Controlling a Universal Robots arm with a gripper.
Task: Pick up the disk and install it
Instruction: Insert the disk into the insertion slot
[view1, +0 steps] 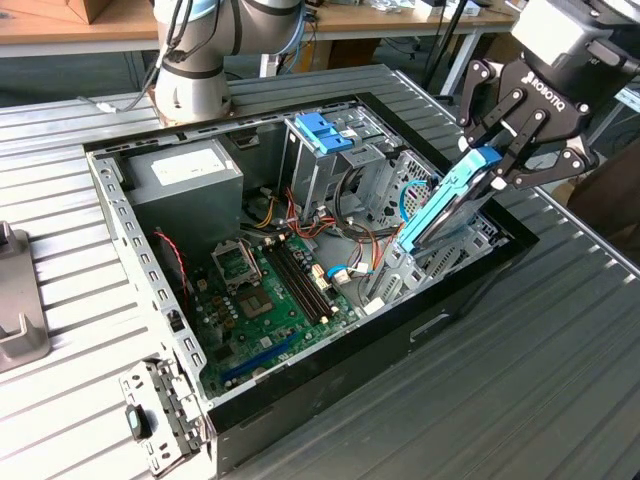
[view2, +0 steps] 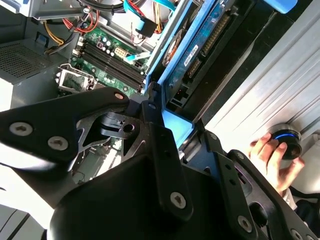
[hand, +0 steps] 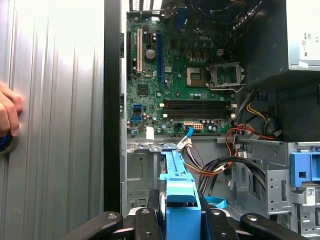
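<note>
- The gripper (view1: 497, 168) is clamped on the top end of the disk (view1: 445, 208), one black finger (view1: 475, 135) on each side of it, up above the case's (view1: 300, 405) edge at the exterior view's right.
- Disk is a flat dark slab in a light-blue frame, tilted steeply. Its lower end dips into the metal bay (view1: 420, 262) at that edge of the case, while the top sticks up between the fingers.
- In the second wrist view you look along the disk (view2: 192, 52) and can see its underside with a label and connector, which the exterior view hides. There's also a hand (view2: 272, 160) on a round knob (view2: 286, 142) out on the ribbed table (view2: 260, 100).
- First wrist view looks down over the disk's (hand: 180, 200) blue edge, right between the fingers (hand: 145, 222). It lays out the motherboard (hand: 180, 75) flat, with a blue-handled carrier (hand: 302, 170) off to one side.
- The exterior view gives you the whole case, the power supply (view1: 185, 170) in the far corner, the blue carrier (view1: 322, 132) atop the tall cage, and the arm's base (view1: 195, 70) behind the case.
</note>
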